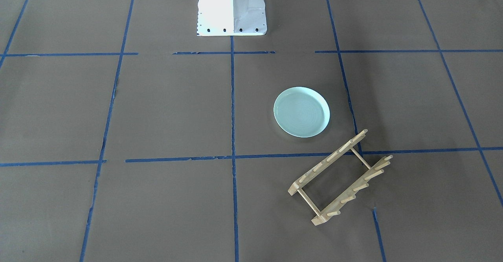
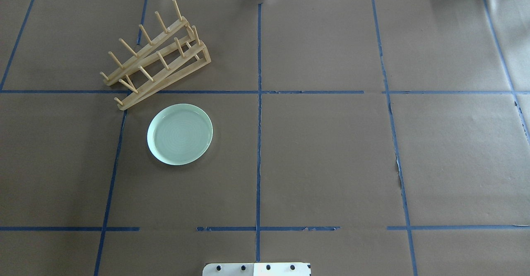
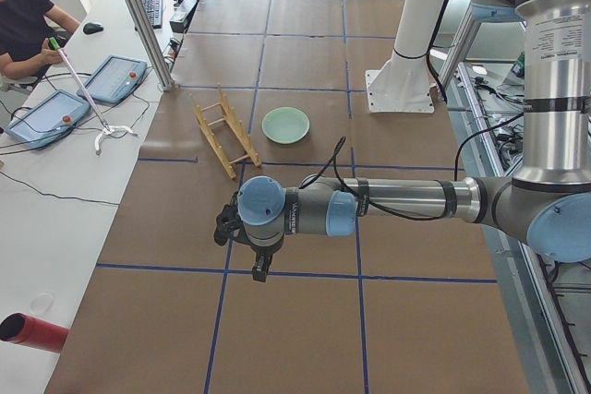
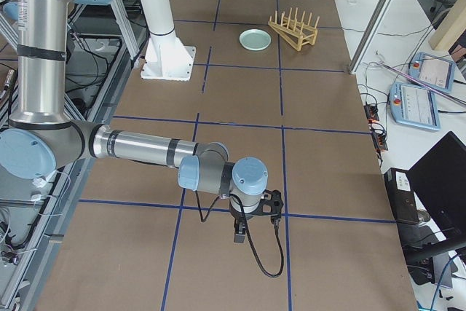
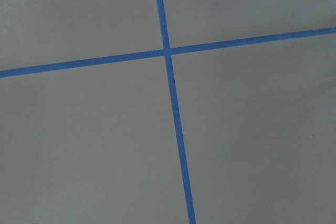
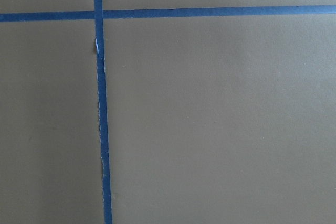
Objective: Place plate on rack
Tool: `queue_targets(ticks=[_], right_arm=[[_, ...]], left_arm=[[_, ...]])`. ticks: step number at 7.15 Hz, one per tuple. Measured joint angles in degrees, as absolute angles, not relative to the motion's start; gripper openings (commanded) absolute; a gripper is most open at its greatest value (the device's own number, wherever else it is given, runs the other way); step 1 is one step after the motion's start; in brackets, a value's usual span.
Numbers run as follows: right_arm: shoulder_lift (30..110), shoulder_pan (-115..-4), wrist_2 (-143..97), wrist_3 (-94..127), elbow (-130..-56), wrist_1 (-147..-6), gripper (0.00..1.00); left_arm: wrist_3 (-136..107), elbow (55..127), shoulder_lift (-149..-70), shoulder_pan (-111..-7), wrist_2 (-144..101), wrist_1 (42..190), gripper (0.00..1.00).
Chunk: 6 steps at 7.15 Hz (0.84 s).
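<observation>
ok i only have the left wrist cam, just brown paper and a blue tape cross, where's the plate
Observer: The plate lies flat on the table, on the robot's left half in the overhead view.
Operator: and the rack
Observer: The rack stands pegs up just beyond the plate, farther from the robot's base, with a small gap between them.
Operator: anything in the rack yet
Observer: No, nothing sits between its pegs.
</observation>
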State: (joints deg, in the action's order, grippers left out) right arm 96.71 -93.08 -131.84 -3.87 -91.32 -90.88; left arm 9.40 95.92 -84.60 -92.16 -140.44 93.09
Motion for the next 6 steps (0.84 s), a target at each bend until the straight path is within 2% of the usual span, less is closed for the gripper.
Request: queue_targets(ticks=[3, 6], right_arm=[[96.76, -93.08, -131.84, -3.87, -91.32, -90.88, 1.00], [96.77, -93.08, -131.84, -3.87, -91.32, -90.88, 1.00]], left_arm=[[-5.84, 102.01, -85.04, -88.03, -140.55, 96.24, 1.00], [-34.91, 109.77, -86.81, -74.96, -139.40, 105.48, 1.00]])
